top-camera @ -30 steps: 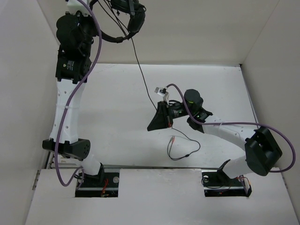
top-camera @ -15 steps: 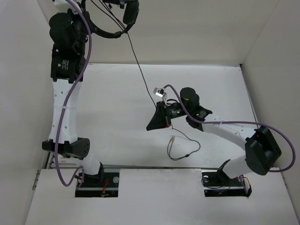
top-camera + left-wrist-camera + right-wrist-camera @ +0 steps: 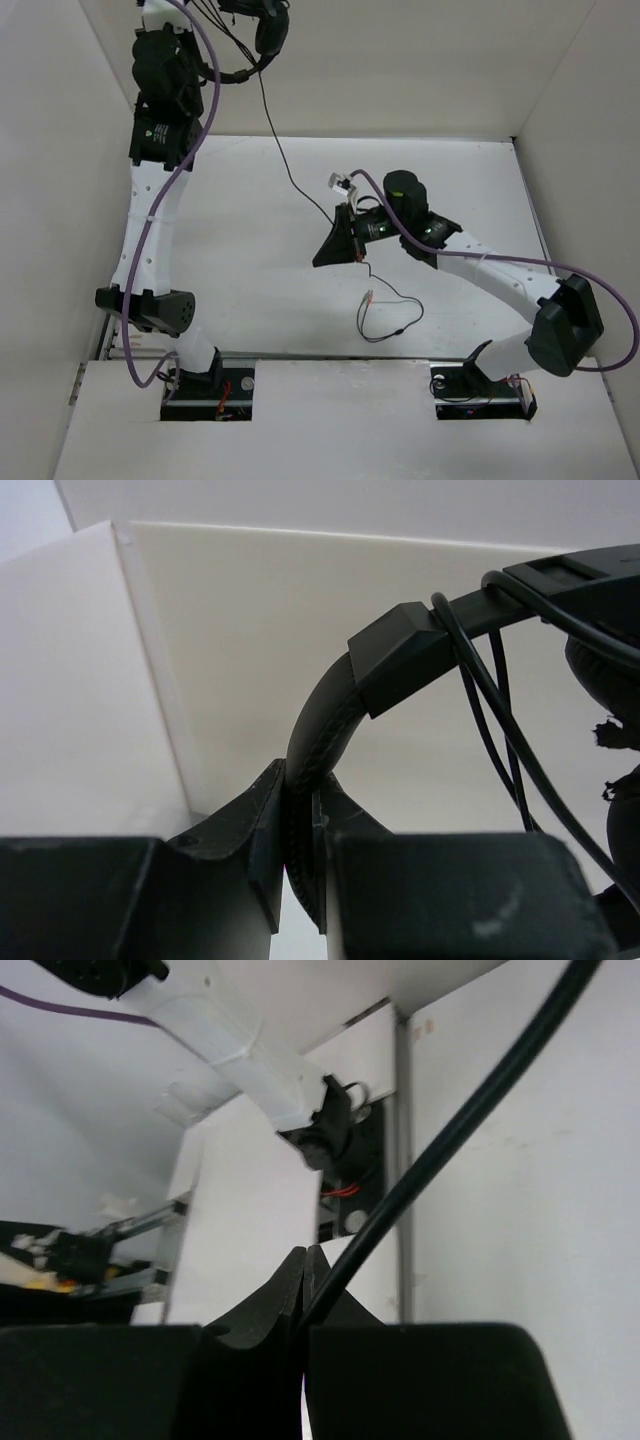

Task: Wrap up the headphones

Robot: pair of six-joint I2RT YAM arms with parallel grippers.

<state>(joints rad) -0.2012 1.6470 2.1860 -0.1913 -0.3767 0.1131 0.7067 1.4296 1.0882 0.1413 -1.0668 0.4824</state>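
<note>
The black headphones point(image 3: 262, 35) point(image 3: 222, 75) hang high at the top left, held up by my left gripper. In the left wrist view my left gripper point(image 3: 300, 825) is shut on the headband point(image 3: 330, 700), with cable turns point(image 3: 490, 690) looped over the band. The thin black cable point(image 3: 283, 165) runs down to my right gripper point(image 3: 325, 255), which is shut on the cable point(image 3: 450, 1140) above the table middle. The loose cable end point(image 3: 392, 310) lies coiled on the table with pink/orange plugs point(image 3: 369, 296).
White walls point(image 3: 420, 70) close in the white table point(image 3: 230, 250) at the back and sides. The purple arm cables point(image 3: 205, 110) hang by both arms. Both arm bases point(image 3: 205, 385) sit at the near edge.
My left arm has swung the headphones slightly left and turned them at the top. My right gripper has shifted a little with the cable still in it.
</note>
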